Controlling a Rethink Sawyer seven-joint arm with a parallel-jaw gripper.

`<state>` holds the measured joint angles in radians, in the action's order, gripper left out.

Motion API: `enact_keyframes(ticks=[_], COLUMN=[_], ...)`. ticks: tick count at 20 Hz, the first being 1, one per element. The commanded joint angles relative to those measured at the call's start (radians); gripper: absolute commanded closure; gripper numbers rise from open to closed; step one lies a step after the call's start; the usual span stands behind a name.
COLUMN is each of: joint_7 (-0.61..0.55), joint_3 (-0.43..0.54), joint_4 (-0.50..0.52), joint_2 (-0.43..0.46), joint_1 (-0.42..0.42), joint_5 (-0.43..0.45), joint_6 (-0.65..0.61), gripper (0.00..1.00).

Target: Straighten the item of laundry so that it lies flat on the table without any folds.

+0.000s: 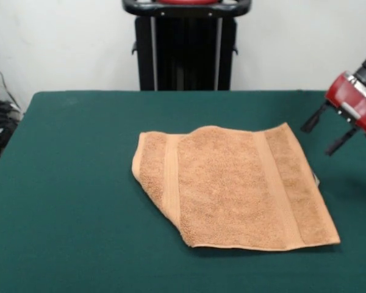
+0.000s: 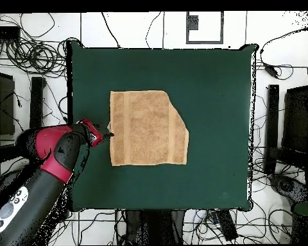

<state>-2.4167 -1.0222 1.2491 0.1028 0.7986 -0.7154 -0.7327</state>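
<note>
Tangled cables [image 2: 28,48] lie on the white floor [image 2: 282,25] beyond the gripper's side; a grey square frame [image 2: 205,27] sits farther off.

Front camera faces the pedestal [image 1: 186,46] across the table [image 1: 79,183]; overhead looks straight down on it.

The arm [image 1: 360,101] is cut off by the front view's right edge behind the fingers [image 1: 313,118]. The towel's [image 1: 232,186] folded-under corner stays hidden.

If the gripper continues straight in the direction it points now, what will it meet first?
Probably the near edge of the orange-tan terry towel: in the overhead view the red and black gripper points at that edge. Its height above the dark green felt table is unclear, so it may pass over.
</note>
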Motion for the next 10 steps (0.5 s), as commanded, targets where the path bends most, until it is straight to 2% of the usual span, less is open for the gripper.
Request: enact_keyframes(ticks=[1, 2, 6, 10], joint_7=[-0.247, -0.246, -0.222, -0.098], joint_3=[0.126, 0.153, 0.172, 0.189], joint_4=[0.001, 0.016, 0.035, 0.132], joint_2=[-0.013, -0.024, -0.053, -0.190], joint_1=[0.024, 0.020, 0.011, -0.035], joint_5=[-0.001, -0.017, -0.014, 0.025], joint_6=[0.013, 0.049, 0.045, 0.032], gripper=[0.00, 0.00, 0.00, 0.00])
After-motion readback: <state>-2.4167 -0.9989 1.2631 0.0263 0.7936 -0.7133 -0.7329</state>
